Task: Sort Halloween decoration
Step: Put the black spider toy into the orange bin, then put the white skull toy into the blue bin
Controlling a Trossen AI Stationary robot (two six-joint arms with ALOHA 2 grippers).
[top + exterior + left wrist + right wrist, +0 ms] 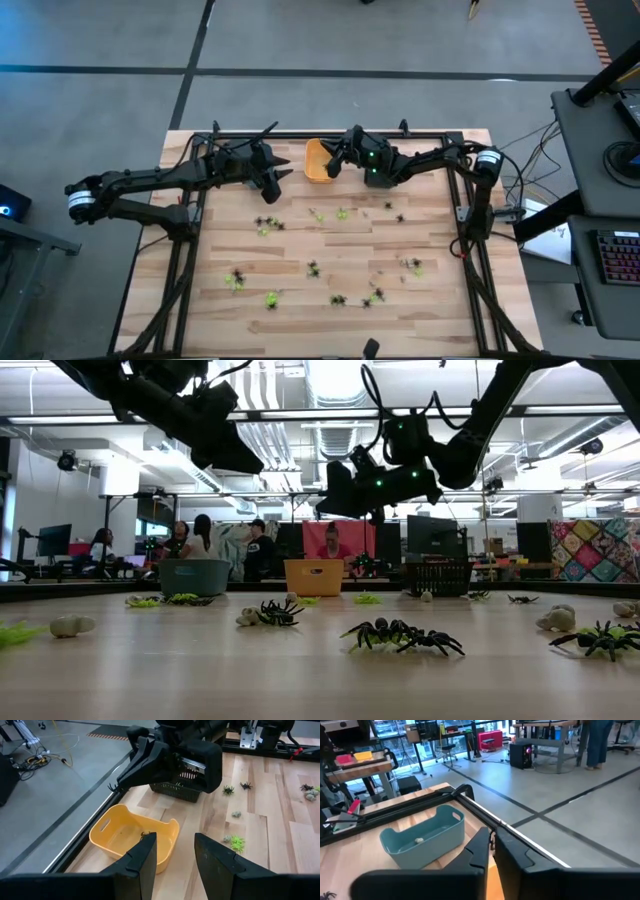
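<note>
Overhead, the right tool hovers above the orange tray, fingers barely parted, a black spider still hanging at their tips. The left tool hangs released nearby. Plastic spiders lie scattered across the counter; one sits inside the tray.

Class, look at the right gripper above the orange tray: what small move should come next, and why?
Probably open the right gripper a little more. It hangs over the orange tray with fingers nearly together, seemingly letting a figure go; one black spider already lies inside.
</note>
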